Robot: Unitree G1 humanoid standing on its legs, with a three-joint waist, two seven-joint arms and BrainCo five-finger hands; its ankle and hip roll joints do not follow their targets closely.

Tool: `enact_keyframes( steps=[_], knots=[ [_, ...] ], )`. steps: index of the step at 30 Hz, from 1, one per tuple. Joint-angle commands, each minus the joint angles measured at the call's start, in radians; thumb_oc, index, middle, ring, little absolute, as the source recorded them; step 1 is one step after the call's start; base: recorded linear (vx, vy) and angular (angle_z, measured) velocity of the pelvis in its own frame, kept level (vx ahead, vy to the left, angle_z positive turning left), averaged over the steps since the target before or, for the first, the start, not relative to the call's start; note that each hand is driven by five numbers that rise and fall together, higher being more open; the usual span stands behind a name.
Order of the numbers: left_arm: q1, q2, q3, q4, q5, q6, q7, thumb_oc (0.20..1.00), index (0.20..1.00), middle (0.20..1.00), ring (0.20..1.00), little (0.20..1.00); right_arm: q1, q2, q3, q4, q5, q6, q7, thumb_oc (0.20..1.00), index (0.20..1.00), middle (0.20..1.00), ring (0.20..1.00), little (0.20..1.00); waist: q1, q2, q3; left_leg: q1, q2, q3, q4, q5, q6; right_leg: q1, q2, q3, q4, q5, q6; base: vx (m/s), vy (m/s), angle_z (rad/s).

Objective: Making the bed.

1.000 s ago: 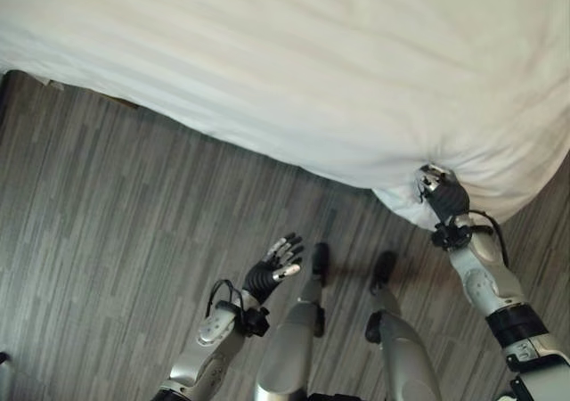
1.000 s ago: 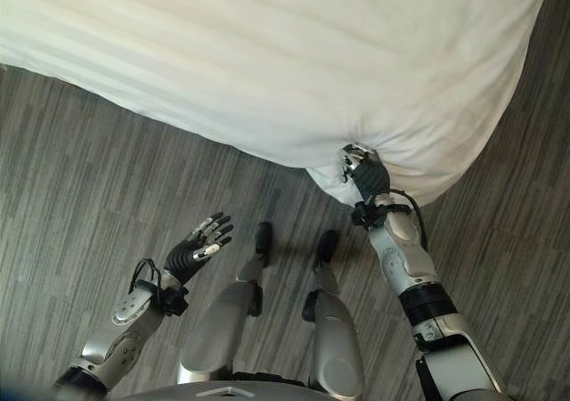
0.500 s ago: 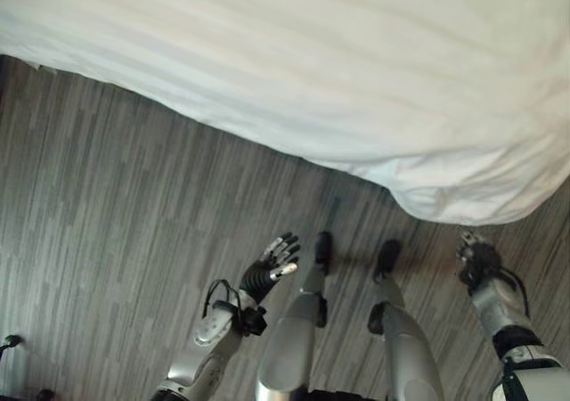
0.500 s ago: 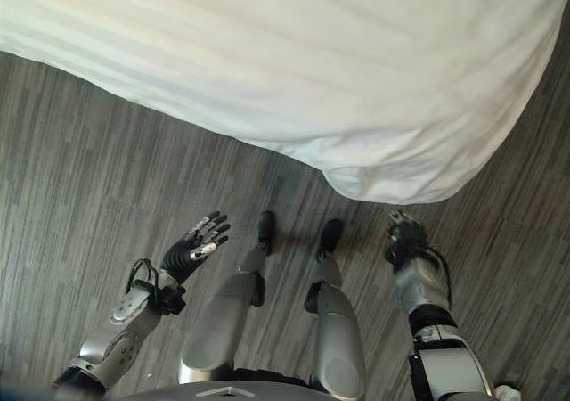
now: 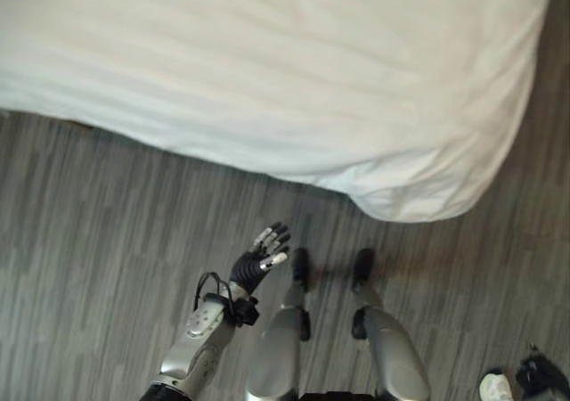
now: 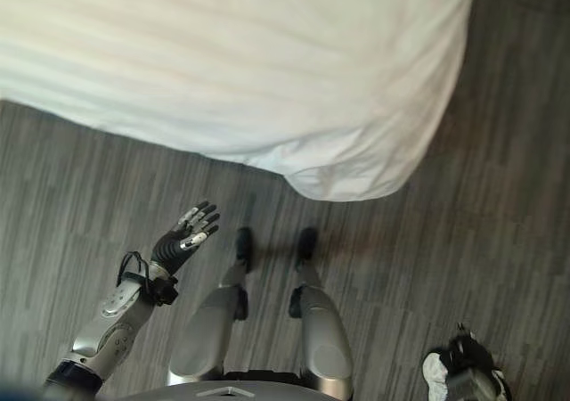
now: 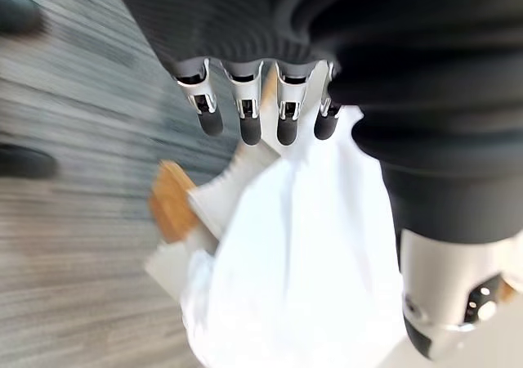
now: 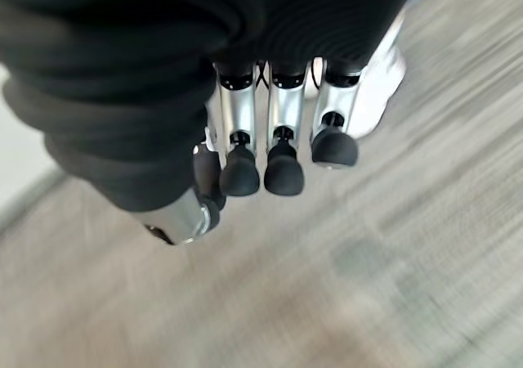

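Left eye view has the white duvet across the upper frame, its corner hanging at right of centre over the wood-look floor, the left hand spread wide at lower centre, and the right hand loosely curled, holding nothing.

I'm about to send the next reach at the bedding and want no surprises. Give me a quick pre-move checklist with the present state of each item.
1. Left hand free: ok. It is raised over the floor, fingers straight, holding nothing.
2. Right hand free: ok. Its fingers are curled with nothing in them, low over the wood-look floor.
3. Either hand touching the white duvet: no, both are apart from it.
4. Duvet corner in place: not ok. It bulges and hangs over the bed's edge, wrinkled.
5. Duvet top smooth: ok, apart from creases near that corner.
6. Floor near the right hand: cannot tell. A white object lies there, unidentifiable.
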Motion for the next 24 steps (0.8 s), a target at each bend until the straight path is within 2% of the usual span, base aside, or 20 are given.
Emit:
enact_keyframes(
  steps=[1, 3, 4, 6, 11, 12, 13, 16, 17, 18, 22, 24],
  knots=[
    [0.007, -0.024, -0.009, 0.025, 0.020, -0.026, -0.008, 1.000, 1.000, 1.000, 1.000, 1.000, 0.033, -0.002, 0.006, -0.137, -0.051, -0.083, -0.064, 0.200, 0.200, 0.200, 0.200, 0.200, -0.005, -0.011, -0.098, 0.040, -0.029, -0.007, 0.007, -0.032, -0.003, 0.074, -0.011, 0.001, 0.011, -0.025, 0.059, 0.04, 0.032, -0.19],
    [0.003, -0.028, -0.012, 0.030, 0.026, -0.029, -0.003, 1.000, 1.000, 1.000, 1.000, 1.000, 0.041, 0.014, 0.022, -0.229, -0.084, -0.091, -0.081, 0.200, 0.200, 0.200, 0.200, 0.200, -0.008, -0.012, -0.112, 0.067, -0.029, 0.000, 0.007, -0.038, -0.002, 0.096, -0.010, 0.006, 0.011, -0.030, 0.060, 0.05, 0.063, -0.21],
    [0.003, -0.037, 0.000, 0.041, 0.039, -0.034, 0.006, 1.000, 1.000, 1.000, 1.000, 1.000, 0.057, 0.013, 0.080, -0.420, -0.204, -0.093, -0.087, 0.200, 0.200, 0.200, 0.200, 0.200, -0.013, -0.014, -0.147, 0.111, -0.028, 0.011, 0.007, -0.052, 0.002, 0.134, -0.009, 0.015, 0.015, -0.040, 0.061, 0.07, 0.106, -0.17],
    [0.007, -0.049, 0.010, 0.057, 0.053, -0.038, 0.008, 1.000, 1.000, 1.000, 1.000, 1.000, 0.058, -0.006, 0.154, -0.618, -0.342, -0.088, -0.082, 0.200, 0.200, 0.200, 0.200, 0.200, -0.017, -0.012, -0.182, 0.149, -0.027, 0.017, 0.007, -0.057, 0.005, 0.164, -0.012, 0.021, 0.021, -0.045, 0.062, 0.04, 0.083, -0.23],
    [0.014, -0.088, 0.023, 0.069, 0.067, -0.041, 0.020, 1.000, 1.000, 1.000, 1.000, 1.000, 0.022, 0.020, 0.229, -0.925, -0.413, -0.094, -0.052, 0.200, 0.200, 0.200, 0.200, 0.200, -0.003, 0.001, -0.250, 0.210, -0.032, 0.011, 0.007, -0.073, 0.014, 0.225, -0.017, 0.018, 0.035, -0.070, 0.063, 0.04, 0.046, 0.01],
    [0.022, -0.101, 0.027, 0.076, 0.064, -0.043, 0.019, 1.000, 1.000, 1.000, 1.000, 1.000, 0.010, 0.035, 0.254, -0.961, -0.416, -0.093, -0.041, 0.200, 0.200, 0.200, 0.200, 0.200, 0.005, 0.004, -0.284, 0.225, -0.034, 0.010, 0.007, -0.077, 0.017, 0.243, -0.021, 0.011, 0.033, -0.074, 0.063, 0.05, 0.035, 0.05],
    [0.023, -0.101, 0.028, 0.076, 0.064, -0.043, 0.019, 1.000, 1.000, 1.000, 1.000, 1.000, 0.011, 0.035, 0.254, -0.962, -0.416, -0.092, -0.042, 0.200, 0.200, 0.200, 0.200, 0.200, 0.005, 0.004, -0.283, 0.227, -0.034, 0.009, 0.007, -0.077, 0.017, 0.244, -0.021, 0.011, 0.032, -0.074, 0.063, 0.04, 0.023, 0.04],
    [0.048, -0.117, 0.049, 0.081, 0.073, -0.046, 0.017, 1.000, 1.000, 1.000, 1.000, 1.000, 0.003, 0.055, 0.323, -1.109, -0.428, -0.088, 0.014, 0.200, 0.200, 0.200, 0.200, 0.200, 0.025, 0.010, -0.333, 0.257, -0.041, -0.002, 0.007, -0.087, 0.023, 0.280, -0.028, -0.003, 0.038, -0.086, 0.064, 0.03, 0.029, 0.14],
    [0.049, -0.117, 0.050, 0.081, 0.073, -0.046, 0.017, 1.000, 1.000, 1.000, 1.000, 1.000, 0.004, 0.056, 0.323, -1.110, -0.428, -0.088, 0.014, 0.395, 0.395, 0.395, 0.395, 0.395, 0.024, 0.010, -0.333, 0.258, -0.041, -0.002, 0.007, -0.087, 0.023, 0.280, -0.028, -0.003, 0.038, -0.087, 0.064, 0.04, 0.035, 0.21],
    [0.066, -0.123, 0.064, 0.089, 0.078, -0.047, 0.016, 1.000, 1.000, 1.000, 1.000, 1.000, 0.021, 0.057, 0.359, -1.136, -0.439, -0.075, 0.042, 1.000, 1.000, 1.000, 1.000, 1.000, 0.029, 0.011, -0.348, 0.268, -0.042, -0.005, 0.007, -0.089, 0.024, 0.291, -0.030, -0.009, 0.041, -0.090, 0.064, 0.02, 0.014, 0.12],
    [0.082, -0.137, 0.083, 0.099, 0.091, -0.053, 0.020, 1.000, 1.000, 1.000, 1.000, 1.000, 0.030, 0.058, 0.392, -1.154, -0.497, -0.061, 0.053, 1.000, 1.000, 1.000, 1.000, 1.000, 0.037, 0.018, -0.346, 0.270, -0.041, 0.013, 0.007, -0.088, 0.023, 0.283, -0.040, -0.034, 0.049, -0.080, 0.073, -0.06, 0.043, 0.06],
    [0.082, -0.148, 0.095, 0.108, 0.096, -0.057, 0.032, 1.000, 1.000, 1.000, 1.000, 1.000, 0.042, 0.076, 0.401, -1.153, -0.501, -0.057, 0.043, 1.000, 1.000, 1.000, 1.000, 1.000, 0.034, 0.024, -0.337, 0.265, -0.034, 0.051, 0.007, -0.086, 0.025, 0.251, -0.044, -0.052, 0.116, -0.081, 0.081, -0.08, 0.026, -0.18]
  ],
)
